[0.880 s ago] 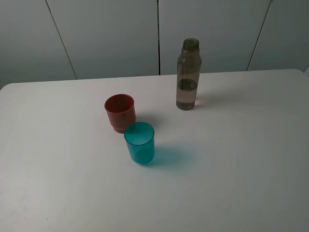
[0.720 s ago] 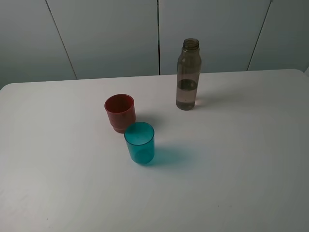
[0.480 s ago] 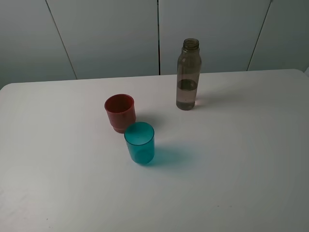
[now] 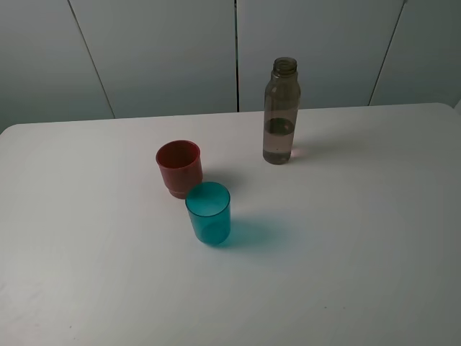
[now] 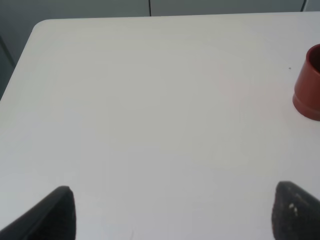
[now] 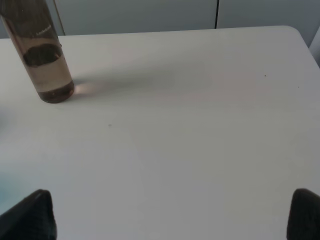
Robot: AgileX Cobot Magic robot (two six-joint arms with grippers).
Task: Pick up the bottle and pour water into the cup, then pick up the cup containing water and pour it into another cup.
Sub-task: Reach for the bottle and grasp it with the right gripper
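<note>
Right gripper (image 6: 167, 216) had its fingers spread wide with nothing between them, and it faced the bottle (image 6: 45, 65) across bare worktop (image 6: 200, 125), well apart from it. Left gripper (image 5: 175, 214) was likewise spread and empty, with only the red cup (image 5: 309, 85) at the edge of its view. The bottle stood upright, uncapped and part filled at the back of the worktop on the right arm's side, which probably suited that arm for the first grasp. The teal cup (image 4: 209, 213) stood just in front of the red cup, both mouths up; whether they touched could not be told. Set so close, one pour could follow the other with little travel. Neither arm showed in the high view. Both seemed held back off the near edge, wrists angled down and forward.
</note>
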